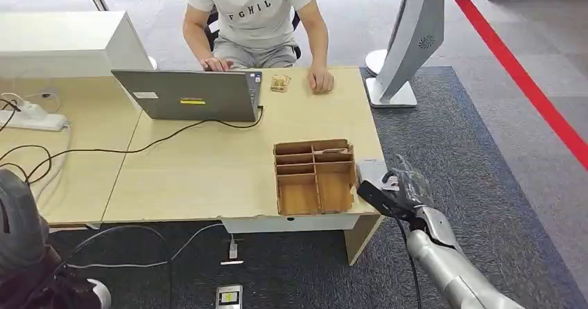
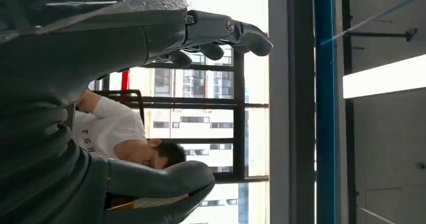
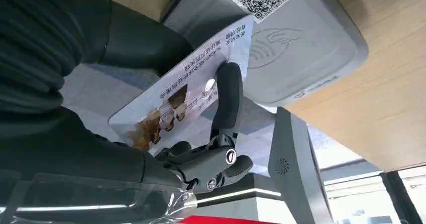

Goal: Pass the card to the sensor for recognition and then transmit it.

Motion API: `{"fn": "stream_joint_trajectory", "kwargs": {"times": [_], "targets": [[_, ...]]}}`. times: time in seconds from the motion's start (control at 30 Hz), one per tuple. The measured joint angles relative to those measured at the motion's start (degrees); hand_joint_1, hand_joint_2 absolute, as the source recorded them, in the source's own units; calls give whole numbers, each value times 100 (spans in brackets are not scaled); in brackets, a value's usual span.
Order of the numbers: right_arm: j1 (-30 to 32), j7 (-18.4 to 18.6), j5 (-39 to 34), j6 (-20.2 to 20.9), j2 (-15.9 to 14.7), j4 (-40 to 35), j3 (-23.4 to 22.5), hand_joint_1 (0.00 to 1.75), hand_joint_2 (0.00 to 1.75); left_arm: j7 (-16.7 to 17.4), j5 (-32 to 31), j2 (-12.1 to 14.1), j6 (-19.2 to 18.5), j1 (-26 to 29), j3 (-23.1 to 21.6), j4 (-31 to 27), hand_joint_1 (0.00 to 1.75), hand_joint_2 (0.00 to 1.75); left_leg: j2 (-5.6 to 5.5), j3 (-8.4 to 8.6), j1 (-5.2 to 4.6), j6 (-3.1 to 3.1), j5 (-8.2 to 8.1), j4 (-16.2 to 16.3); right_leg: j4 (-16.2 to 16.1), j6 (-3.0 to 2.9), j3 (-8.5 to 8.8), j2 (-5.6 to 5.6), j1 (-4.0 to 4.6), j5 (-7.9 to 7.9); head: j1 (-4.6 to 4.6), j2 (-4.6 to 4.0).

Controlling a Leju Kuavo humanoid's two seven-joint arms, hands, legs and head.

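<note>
In the head view, the silver right arm is seen reaching up from the lower right, and the right hand [image 1: 404, 186] is held just off the near right corner of the tabletop [image 1: 208, 170], beside the wooden divided tray [image 1: 315, 177]. The grey card sensor [image 1: 371, 169] at that corner is largely hidden behind the hand, and the card cannot be made out there. A person in a white shirt [image 1: 251, 18] is seated at the far side behind an open laptop [image 1: 187, 95].

In the left wrist view, the left hand [image 2: 166, 108] is raised with thumb and fingers apart, nothing held.

In the right wrist view, the card [image 3: 181, 91] is pinched by the right hand [image 3: 201, 128], one dark finger [image 3: 227, 101] laid across its printed face. Its long axis is directed toward the sensor [image 3: 296, 43], the leading corner overlapping the sensor's face; whether they touch cannot be told. The card's rear end is visible at the lower left
</note>
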Motion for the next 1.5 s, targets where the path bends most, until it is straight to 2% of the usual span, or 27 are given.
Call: {"fn": "stream_joint_trajectory", "kwargs": {"times": [0.3,0.53,0.6,0.67,0.7,1.07,1.2,1.5], "targets": [[-37,-149,-171,-481,-7,-57,-20,175,175,22,-26,0,0,-11,-22,39,0,175,0,-2,-1,1,2,1,2,1,0,0,-1,2,0,0],[-37,-149,-177,-501,-13,-76,-22,175,175,22,-28,0,0,-11,-24,39,0,175,0,-4,-1,1,2,1,2,1,0,0,-1,2,0,0],[-64,-153,-210,-599,-33,-212,-48,175,175,22,-39,-2,0,-12,-28,44,0,175,-1,-5,-1,1,2,1,3,1,-4,0,-1,2,0,0],[-200,-101,-112,-671,-155,-915,-175,175,175,-83,41,-13,0,-44,-50,101,0,175,0,-9,-1,1,1,0,3,1,-10,0,-1,2,-2,0],[-244,-72,-90,-673,-177,-1034,-188,175,175,-109,57,-15,0,-46,-55,118,0,175,0,-9,-1,1,2,0,3,1,-10,0,-1,2,0,0],[-587,138,216,-494,-234,-1582,-201,175,175,-162,245,-20,0,-191,-124,258,0,175,-1,-17,-1,1,2,1,5,1,-12,0,-1,2,-2,0],[-989,173,343,-426,-103,-1512,-162,175,175,-262,339,-35,0,-299,-160,321,0,175,1,-19,-1,-1,3,1,7,1,-20,4,-1,3,-2,0],[-1820,173,503,-422,426,-811,-4,175,175,-352,485,-68,0,-424,-265,452,0,175,0,-27,0,0,6,1,12,0,-25,2,0,2,0,0]]}}
